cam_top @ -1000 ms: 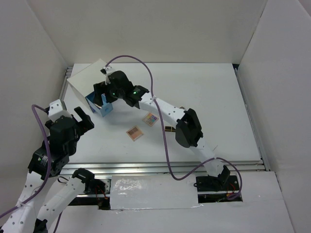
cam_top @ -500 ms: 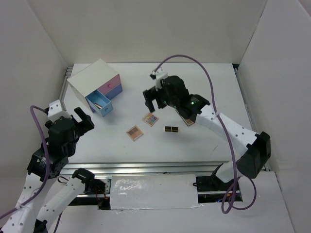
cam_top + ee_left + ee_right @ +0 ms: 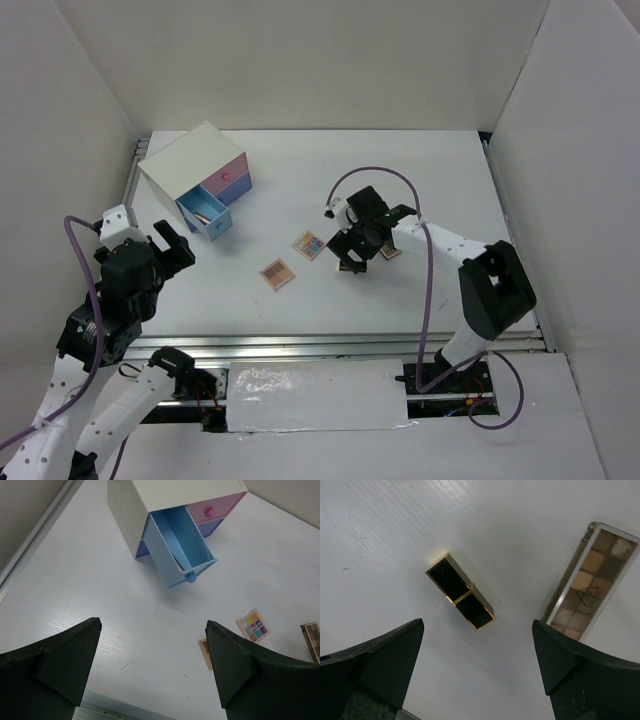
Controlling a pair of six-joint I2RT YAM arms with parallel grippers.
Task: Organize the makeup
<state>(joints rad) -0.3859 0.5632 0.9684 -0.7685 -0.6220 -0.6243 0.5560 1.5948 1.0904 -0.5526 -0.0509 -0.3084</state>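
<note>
Right pincer (image 3: 476, 647) is spread wide with nothing pinched, and is hung low over the black-gold lipstick (image 3: 460, 591), which is laid flat on the surface (image 3: 395, 530) right of the square palettes (image 3: 310, 245). Risk as judged: if the jaws are closed without a wrist turn, the tube is caught by its corners and twisted or squirted out; the long palette (image 3: 590, 587) just beside may be clipped by one finger. Long axis is run diagonally in the wrist view, upper left to lower right, skewed to the closing line; cap end cannot be told. Left pincer (image 3: 152, 655) is spread too, empty, well apart.
</note>
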